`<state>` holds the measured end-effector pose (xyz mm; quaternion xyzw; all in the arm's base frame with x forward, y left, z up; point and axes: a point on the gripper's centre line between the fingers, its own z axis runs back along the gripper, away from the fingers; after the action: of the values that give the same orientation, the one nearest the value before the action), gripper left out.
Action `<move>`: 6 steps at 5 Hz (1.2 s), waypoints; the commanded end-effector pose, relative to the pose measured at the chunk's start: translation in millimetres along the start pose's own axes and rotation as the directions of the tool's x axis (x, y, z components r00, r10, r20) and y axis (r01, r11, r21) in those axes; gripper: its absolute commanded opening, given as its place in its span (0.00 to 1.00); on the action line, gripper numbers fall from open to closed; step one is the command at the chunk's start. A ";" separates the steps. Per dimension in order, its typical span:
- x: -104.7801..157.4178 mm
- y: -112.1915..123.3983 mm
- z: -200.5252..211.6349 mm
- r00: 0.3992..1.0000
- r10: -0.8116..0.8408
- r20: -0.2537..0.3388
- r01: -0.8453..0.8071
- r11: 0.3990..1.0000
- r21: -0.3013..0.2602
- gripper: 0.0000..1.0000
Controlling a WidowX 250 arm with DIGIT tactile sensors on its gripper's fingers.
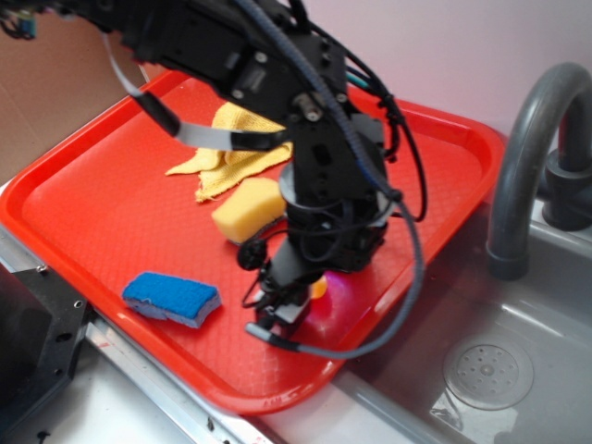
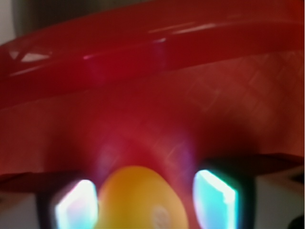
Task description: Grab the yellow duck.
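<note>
The yellow duck (image 1: 320, 289) lies on the red tray (image 1: 83, 213) near its front right corner, mostly hidden behind my gripper (image 1: 291, 307). In the wrist view the duck (image 2: 136, 195) is a blurred glossy yellow round shape between my fingertips. My gripper (image 2: 145, 200) is lowered onto the tray and straddles the duck. The left fingertip (image 2: 76, 207) is against the duck. A narrow gap of red tray shows between the duck and the right fingertip (image 2: 214, 198). The jaws stand open around the duck.
A yellow sponge (image 1: 248, 208) lies just behind the gripper and a yellow terry cloth (image 1: 231, 153) behind that. A blue sponge (image 1: 173, 298) lies at the tray's front left. The tray's raised rim (image 2: 143, 43) is close ahead. A grey faucet (image 1: 527, 157) and sink drain (image 1: 487, 370) are on the right.
</note>
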<state>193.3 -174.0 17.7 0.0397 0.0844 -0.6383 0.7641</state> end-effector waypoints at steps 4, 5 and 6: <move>-120.9 43.2 120.0 0.741 0.666 0.086 -0.668 0.744 -0.011 0.00; -155.2 21.5 161.7 0.542 0.827 0.145 -0.833 0.552 -0.036 0.00; -168.5 6.7 175.1 0.315 0.937 0.151 -0.941 0.329 -0.082 0.00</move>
<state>206.4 -23.6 209.4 0.0362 0.0010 -0.0894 0.9953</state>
